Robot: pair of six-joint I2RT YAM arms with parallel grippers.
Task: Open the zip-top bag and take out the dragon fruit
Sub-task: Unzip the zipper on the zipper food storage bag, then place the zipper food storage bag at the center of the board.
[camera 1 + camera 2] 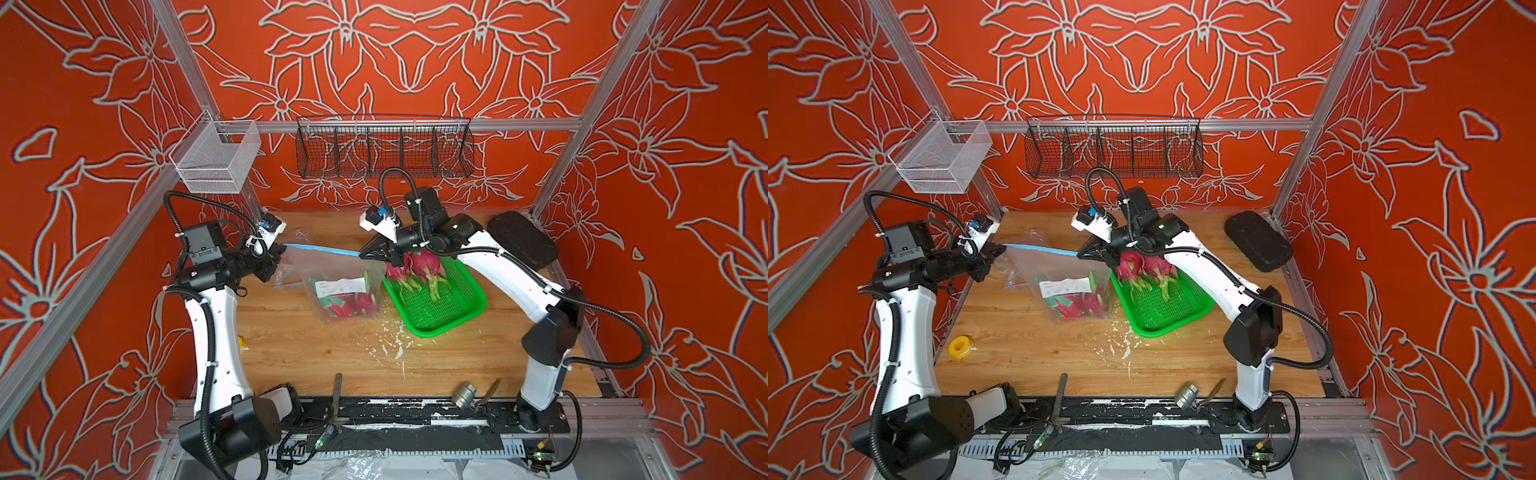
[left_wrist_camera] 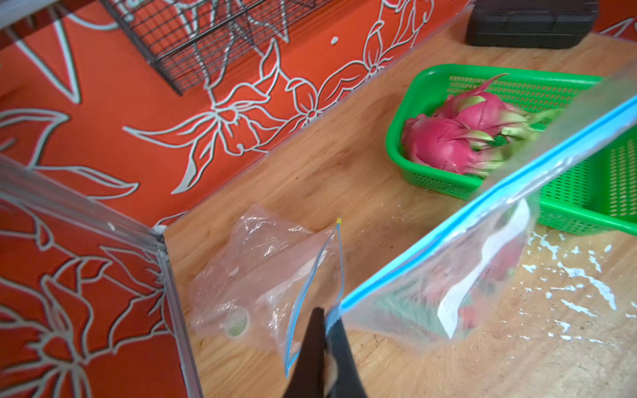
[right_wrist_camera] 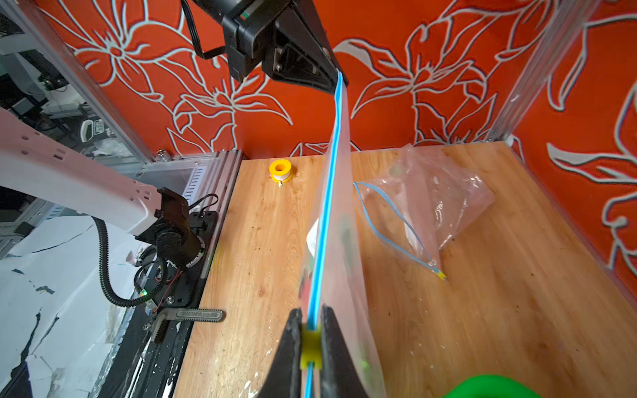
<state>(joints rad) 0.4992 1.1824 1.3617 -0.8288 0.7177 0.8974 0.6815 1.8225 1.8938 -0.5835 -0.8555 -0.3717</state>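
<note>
The zip-top bag [image 1: 332, 270] hangs over the middle of the worktop [image 1: 332, 365], pulled tight between two pincers. The left gripper [image 2: 326, 322] is closed on one end of the blue zip strip [image 1: 320, 249]. The right gripper [image 3: 311, 320] is closed on the little yellow slider [image 3: 310, 346] at the other end. The strip looks like one thin line, so the bag is probably zipped shut.

Some dragon fruit [image 1: 345, 306] sits low in the bag behind a white label [image 1: 340, 286]. I cannot count them through the crinkly plastic. Two more dragon fruit lie in the green tray [image 1: 436, 330], just beside the bag on the side toward the right edge.

The bag is thin, soft and slippery, and the fruit makes it heavy at the bottom. The stiffer zip strip is the best place to hold it. The fruit looks firm and round with bendy leaf tips, so grab it around its fat middle.
</note>
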